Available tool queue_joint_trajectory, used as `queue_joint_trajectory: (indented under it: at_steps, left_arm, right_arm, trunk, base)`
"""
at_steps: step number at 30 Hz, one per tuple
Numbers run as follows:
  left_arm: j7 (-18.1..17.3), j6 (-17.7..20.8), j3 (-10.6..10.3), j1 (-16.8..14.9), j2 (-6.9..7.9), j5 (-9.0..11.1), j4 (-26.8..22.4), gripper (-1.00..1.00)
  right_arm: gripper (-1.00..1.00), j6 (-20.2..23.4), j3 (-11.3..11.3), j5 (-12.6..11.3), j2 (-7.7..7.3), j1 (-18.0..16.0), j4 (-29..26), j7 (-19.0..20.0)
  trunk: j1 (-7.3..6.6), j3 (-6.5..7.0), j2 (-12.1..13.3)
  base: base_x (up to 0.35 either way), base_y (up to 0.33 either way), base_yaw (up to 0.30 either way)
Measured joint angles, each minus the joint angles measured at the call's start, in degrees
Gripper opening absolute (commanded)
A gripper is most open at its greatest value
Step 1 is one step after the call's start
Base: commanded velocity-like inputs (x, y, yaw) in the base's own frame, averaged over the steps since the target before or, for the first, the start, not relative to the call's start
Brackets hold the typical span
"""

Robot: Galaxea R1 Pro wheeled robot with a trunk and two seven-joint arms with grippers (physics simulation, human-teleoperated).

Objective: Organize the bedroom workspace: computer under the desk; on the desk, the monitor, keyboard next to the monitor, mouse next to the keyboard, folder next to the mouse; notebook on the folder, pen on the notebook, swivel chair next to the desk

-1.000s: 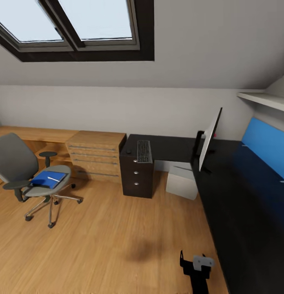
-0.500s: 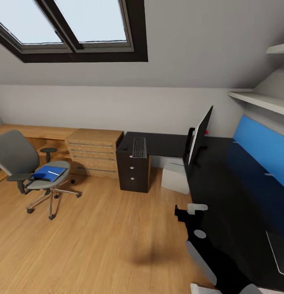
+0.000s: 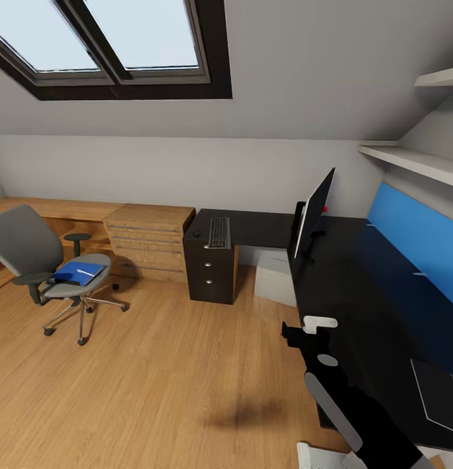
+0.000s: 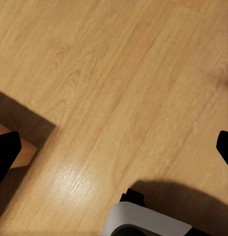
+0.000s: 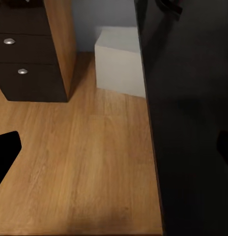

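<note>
1. Head view: L-shaped counter (image 3: 356, 286) along the right wall, short arm ending at a dark drawer unit (image 3: 209, 277). One monitor (image 3: 312, 212) upright on the counter near the corner. One keyboard (image 3: 218, 232) flat on the short arm, one mouse (image 3: 197, 234) just beside it, both well apart from the monitor. One computer (image 3: 276, 278) on the floor under the counter.
2. Same view: one swivel chair (image 3: 41, 264) far left, well apart from the counter. One folder (image 3: 77, 271) on its seat, one pen (image 3: 87, 271) as a pale sliver on top; notebook too small to separate from the folder.
3. Same view: right pincer (image 3: 303, 333) raised at the counter's near edge, holding nothing; finger gap unreadable here. One wood cabinet (image 3: 150, 241) left of the drawer unit.
4. Left wrist view: plank floor (image 4: 119, 88), dark fingertips (image 4: 6, 152) at both frame edges, so left pincer spread, empty.
5. Right wrist view: counter edge (image 5: 192, 123), computer (image 5: 121, 66), drawer unit with two knobs (image 5: 9, 41). Fingertips (image 5: 6, 155) far apart: right pincer spread, empty.
6. Risks, judged: right arm close to the counter edge, so a turn of the base could clip it or nudge the monitor. Chair on castors, likely to roll when reaching for the folder. Pen loose on top, likely to slide off if the folder is lifted tilted.
</note>
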Motion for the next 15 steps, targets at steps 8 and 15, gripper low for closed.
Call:
queue_joint_trajectory:
  at_steps: [8,15]
  left_arm:
    - [-0.4,0.0,-0.2,0.0,-0.06,-0.1,0.8,1.0]
    - [-0.4,-0.1,-0.3,0.0,-0.04,-0.3,2.4,1.0]
  right_arm:
    - [1.0,-3.3,-0.2,-0.2,-0.2,0.2,0.6,-2.0]
    - [1.0,-5.9,-0.1,-0.1,-0.21,0.3,0.9,-8.1]
  trunk:
    - [0.0,0.0,0.0]
    - [0.01,0.0,0.0]
  base:
    - [-0.005,-0.003,0.0]
    - [-0.124,-0.16,0.0]
